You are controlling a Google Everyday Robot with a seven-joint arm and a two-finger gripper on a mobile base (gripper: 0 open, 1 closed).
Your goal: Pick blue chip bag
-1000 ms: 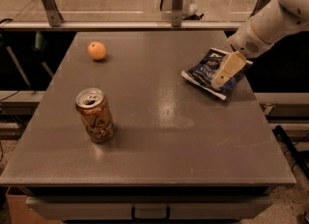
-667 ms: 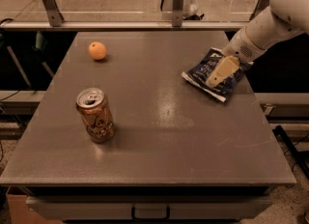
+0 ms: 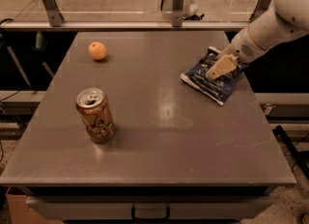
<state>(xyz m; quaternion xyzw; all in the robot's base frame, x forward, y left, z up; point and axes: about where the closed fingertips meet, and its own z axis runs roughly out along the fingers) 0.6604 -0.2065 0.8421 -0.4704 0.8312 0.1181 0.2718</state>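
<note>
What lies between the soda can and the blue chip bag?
Only bare table between soda can and blue chip bag in the camera view; the claw is at the bag.

Matt grey bench, faint sheen mid-top. Crinkly, glossy film on the blue chip bag, and the tool, smooth tan plastic, is down on its upper part. Shiny metal on the bronze can; dull-skinned orange.

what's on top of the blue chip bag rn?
Only the claw, sitting over the upper middle of the blue chip bag, near the right edge of the table. The part of the bag beneath the claw is covered, so the contact itself can't be seen.
</note>
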